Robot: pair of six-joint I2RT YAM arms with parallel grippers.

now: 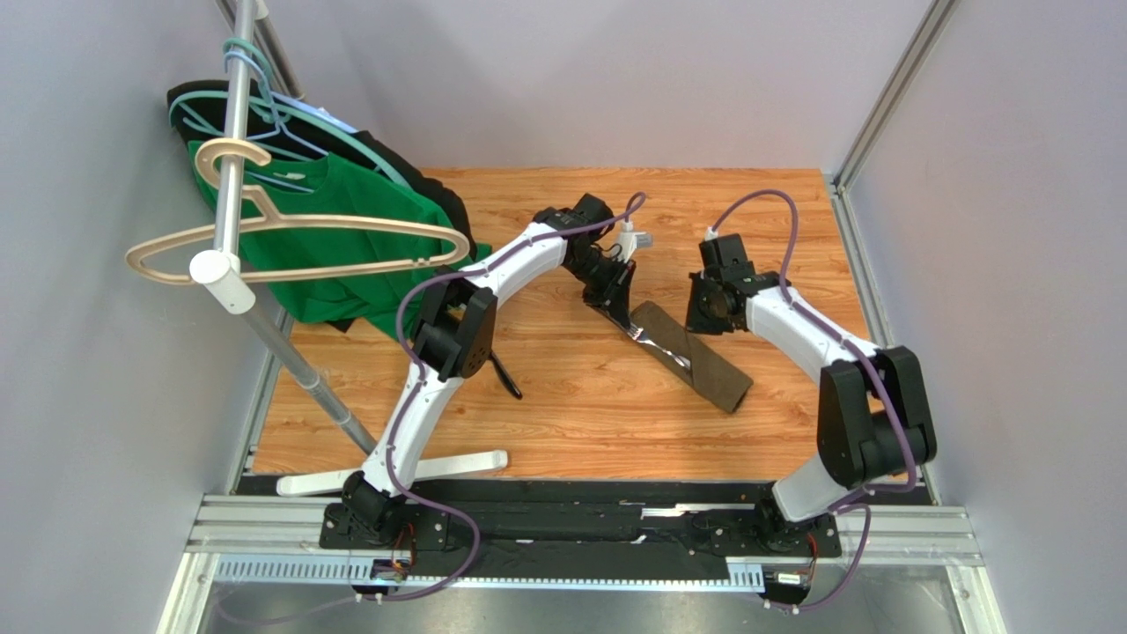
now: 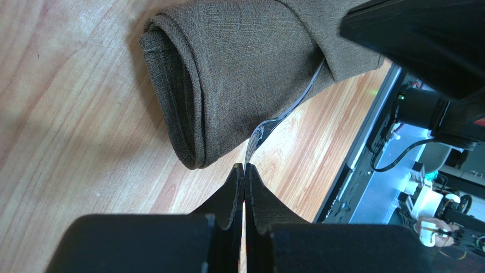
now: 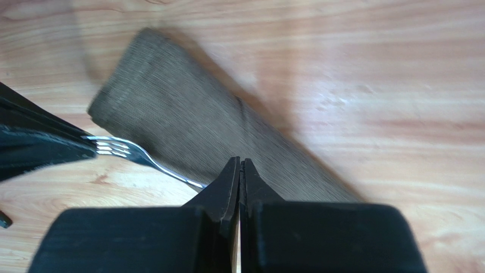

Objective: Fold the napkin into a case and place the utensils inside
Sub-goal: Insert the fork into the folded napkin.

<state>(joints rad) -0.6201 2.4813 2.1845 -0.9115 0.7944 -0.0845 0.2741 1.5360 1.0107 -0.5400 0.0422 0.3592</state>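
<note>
The olive-brown napkin is folded into a narrow long case (image 1: 695, 354) that lies diagonally on the wooden table, also in the left wrist view (image 2: 239, 68) and the right wrist view (image 3: 199, 136). A fork (image 2: 267, 125) sticks out of the fold at its middle, tines outward and only the handle's end tucked inside the cloth. My left gripper (image 1: 619, 301) is shut with its tips (image 2: 245, 166) on the fork's tines (image 3: 111, 148). My right gripper (image 1: 708, 311) is shut and empty, its tips (image 3: 239, 162) just over the case's edge beside the fork's neck. A slim dark piece (image 1: 508, 377) lies by the left arm.
A clothes rack stands at the left with a green shirt (image 1: 344, 225), a black garment behind it and a wooden hanger (image 1: 304, 245). The rack's pole (image 1: 311, 377) and white foot (image 1: 437, 465) cross the table's left side. Grey walls close in both sides.
</note>
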